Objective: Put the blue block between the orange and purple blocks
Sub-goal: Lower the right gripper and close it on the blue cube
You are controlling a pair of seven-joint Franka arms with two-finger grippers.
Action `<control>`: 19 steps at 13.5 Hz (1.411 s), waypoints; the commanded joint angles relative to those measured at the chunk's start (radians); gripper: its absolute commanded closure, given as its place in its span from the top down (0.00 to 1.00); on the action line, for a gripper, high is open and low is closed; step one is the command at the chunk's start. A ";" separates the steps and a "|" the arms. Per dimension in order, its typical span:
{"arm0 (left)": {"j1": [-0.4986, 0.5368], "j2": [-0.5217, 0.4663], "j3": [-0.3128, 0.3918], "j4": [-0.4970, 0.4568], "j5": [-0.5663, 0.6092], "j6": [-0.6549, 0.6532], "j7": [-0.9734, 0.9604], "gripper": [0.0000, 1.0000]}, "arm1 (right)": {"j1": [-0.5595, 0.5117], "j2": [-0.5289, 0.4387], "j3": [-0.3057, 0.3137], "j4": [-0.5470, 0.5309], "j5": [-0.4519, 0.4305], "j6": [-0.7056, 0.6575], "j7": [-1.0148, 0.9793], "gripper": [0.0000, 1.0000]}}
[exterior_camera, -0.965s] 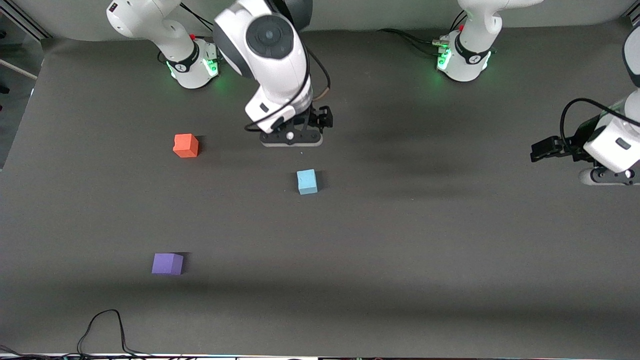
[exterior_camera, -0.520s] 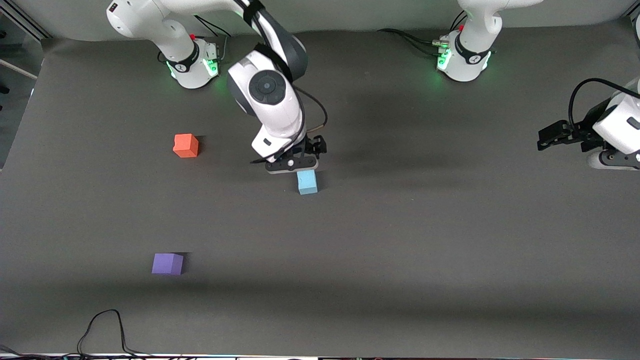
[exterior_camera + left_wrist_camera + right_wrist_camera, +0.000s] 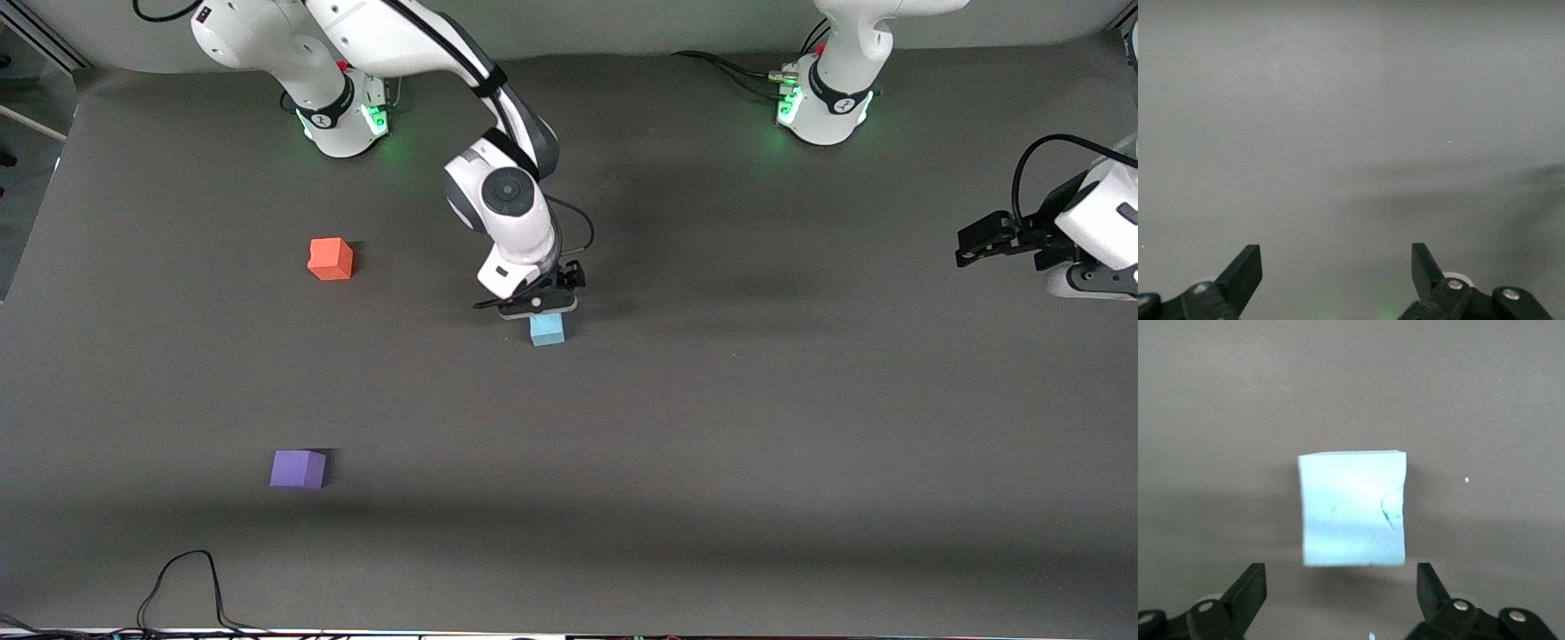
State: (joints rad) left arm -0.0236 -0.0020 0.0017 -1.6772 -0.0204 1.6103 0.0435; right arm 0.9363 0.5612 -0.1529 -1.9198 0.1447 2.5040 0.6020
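Observation:
The light blue block (image 3: 548, 330) lies on the grey table near the middle. My right gripper (image 3: 540, 308) hangs just above it, on the side toward the robot bases, and partly covers it. In the right wrist view the blue block (image 3: 1353, 509) sits ahead of the open, empty right gripper (image 3: 1341, 587). The orange block (image 3: 331, 259) lies toward the right arm's end. The purple block (image 3: 298, 468) lies nearer the front camera than the orange one. My left gripper (image 3: 971, 245) waits in the air at the left arm's end, open and empty (image 3: 1336, 267).
A black cable (image 3: 182, 587) loops on the table's front edge near the purple block. The two arm bases (image 3: 342, 111) (image 3: 822, 107) stand along the table's back edge. The dark mat (image 3: 711, 427) is bare between the blocks.
My right gripper has come almost straight down, from high above the blue block to just above it. The left gripper shifted slightly toward its end of the table. The blocks have not moved.

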 commanded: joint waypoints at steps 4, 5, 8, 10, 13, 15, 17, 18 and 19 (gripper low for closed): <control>0.010 0.000 -0.016 0.021 0.011 -0.027 0.003 1.00 | -0.008 0.088 -0.017 0.085 0.009 0.026 -0.019 0.98; 0.011 -0.001 -0.014 0.020 0.011 -0.027 0.010 1.00 | -0.008 0.089 -0.019 0.093 0.010 0.024 -0.016 0.98; 0.007 -0.006 -0.014 0.020 0.017 -0.039 0.019 1.00 | -0.008 0.097 -0.019 0.111 0.013 0.019 -0.004 0.90; 0.001 -0.007 -0.017 0.019 0.045 -0.049 0.021 1.00 | -0.008 0.097 -0.019 0.108 0.016 0.021 -0.004 0.69; 0.002 -0.007 -0.017 0.017 0.051 -0.050 0.035 1.00 | -0.008 0.095 -0.020 0.105 0.018 0.019 -0.007 0.17; 0.005 -0.007 -0.017 0.017 0.051 -0.050 0.035 1.00 | -0.013 0.074 -0.028 0.110 0.018 0.010 -0.007 0.04; 0.005 -0.007 -0.017 0.017 0.051 -0.052 0.035 1.00 | -0.022 -0.012 -0.050 0.117 0.018 -0.110 -0.014 0.04; 0.005 -0.007 -0.017 0.017 0.050 -0.052 0.035 1.00 | -0.024 -0.065 -0.056 0.134 0.018 -0.182 -0.014 0.04; 0.005 -0.007 -0.017 0.017 0.050 -0.053 0.035 1.00 | -0.021 -0.128 -0.072 0.152 0.016 -0.271 -0.014 0.04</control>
State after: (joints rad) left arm -0.0191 -0.0018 -0.0145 -1.6682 0.0184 1.5793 0.0611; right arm 0.9186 0.5718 -0.2113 -1.7751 0.1466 2.3794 0.6022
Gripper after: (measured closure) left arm 0.000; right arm 0.463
